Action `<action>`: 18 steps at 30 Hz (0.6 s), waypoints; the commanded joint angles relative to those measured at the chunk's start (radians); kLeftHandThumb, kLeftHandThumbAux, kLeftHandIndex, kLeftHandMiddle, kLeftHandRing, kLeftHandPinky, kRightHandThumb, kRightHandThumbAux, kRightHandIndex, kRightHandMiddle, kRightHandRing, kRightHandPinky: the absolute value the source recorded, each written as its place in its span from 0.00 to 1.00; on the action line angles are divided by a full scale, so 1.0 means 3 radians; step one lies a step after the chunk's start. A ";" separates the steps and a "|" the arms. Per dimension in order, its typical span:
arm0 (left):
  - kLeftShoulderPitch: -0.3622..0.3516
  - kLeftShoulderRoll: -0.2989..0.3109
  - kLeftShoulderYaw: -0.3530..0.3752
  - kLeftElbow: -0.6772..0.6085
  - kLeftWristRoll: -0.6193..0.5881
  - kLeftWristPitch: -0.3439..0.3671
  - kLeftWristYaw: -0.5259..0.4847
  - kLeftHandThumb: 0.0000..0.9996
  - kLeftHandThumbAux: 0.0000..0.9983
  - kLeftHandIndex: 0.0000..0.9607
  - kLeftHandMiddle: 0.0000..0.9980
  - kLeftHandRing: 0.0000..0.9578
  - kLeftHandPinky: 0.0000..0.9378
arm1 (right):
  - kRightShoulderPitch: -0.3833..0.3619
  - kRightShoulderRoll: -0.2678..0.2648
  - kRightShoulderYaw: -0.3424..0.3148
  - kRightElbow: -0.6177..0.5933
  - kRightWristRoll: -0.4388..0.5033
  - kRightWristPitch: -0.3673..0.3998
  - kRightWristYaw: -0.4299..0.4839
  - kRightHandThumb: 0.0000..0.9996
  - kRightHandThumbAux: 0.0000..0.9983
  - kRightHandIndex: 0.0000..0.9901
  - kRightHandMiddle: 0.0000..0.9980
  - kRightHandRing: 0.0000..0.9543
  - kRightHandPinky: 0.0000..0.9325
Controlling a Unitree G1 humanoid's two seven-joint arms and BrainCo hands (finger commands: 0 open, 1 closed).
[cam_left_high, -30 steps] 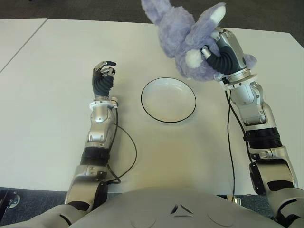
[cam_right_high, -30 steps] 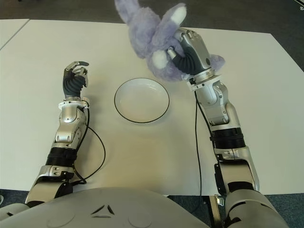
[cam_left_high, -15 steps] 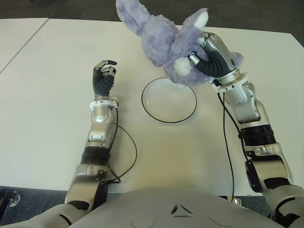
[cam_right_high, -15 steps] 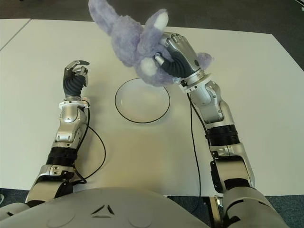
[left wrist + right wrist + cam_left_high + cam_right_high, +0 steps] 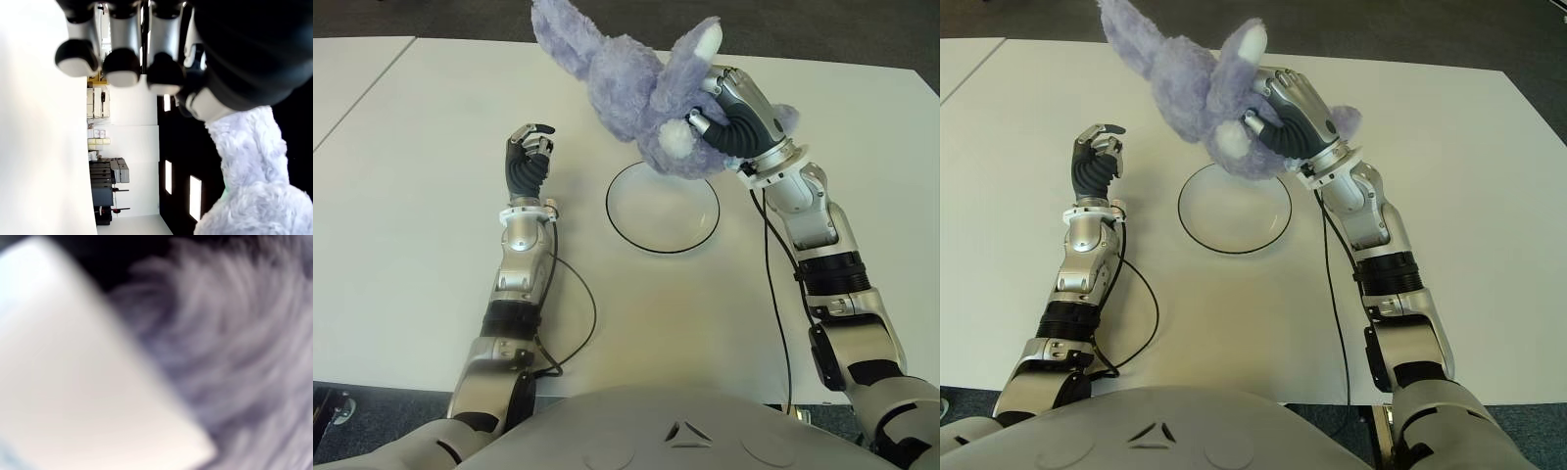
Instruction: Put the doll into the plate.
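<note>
A purple plush doll point(image 5: 626, 93) with long ears hangs in the air above the far rim of the white plate point(image 5: 663, 230), which has a thin dark edge. My right hand point(image 5: 729, 113) is shut on the doll, its dark fingers pressed into the fur. Purple fur point(image 5: 234, 357) fills the right part of the right wrist view. My left hand point(image 5: 529, 157) stands upright to the left of the plate, fingers curled and holding nothing; its fingertips point(image 5: 117, 66) show curled in the left wrist view, with part of the doll point(image 5: 249, 161) beyond.
The white table point(image 5: 411, 196) spreads wide around the plate. A second white table point(image 5: 342, 69) adjoins at the far left. Black cables point(image 5: 578, 304) trail from both forearms across the table's near part.
My right hand has carried the doll leftward and slightly lower, from right of the plate to over its far rim. The left hand has not moved.
</note>
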 commanded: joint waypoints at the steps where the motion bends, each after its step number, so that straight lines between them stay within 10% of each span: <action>1: 0.0265 -0.0178 -0.0035 0.0139 0.0036 0.0058 0.0034 0.71 0.70 0.46 0.88 0.92 0.94 | -0.0030 0.0059 0.0052 -0.0050 0.0030 0.0006 0.0076 0.85 0.68 0.40 0.53 0.92 0.91; 18: 0.0279 -0.0196 -0.0017 0.0089 0.0052 0.0100 0.0052 0.71 0.70 0.46 0.87 0.92 0.94 | 0.0097 0.0090 0.0077 -0.0099 0.0014 0.0084 0.0244 0.85 0.68 0.40 0.53 0.91 0.88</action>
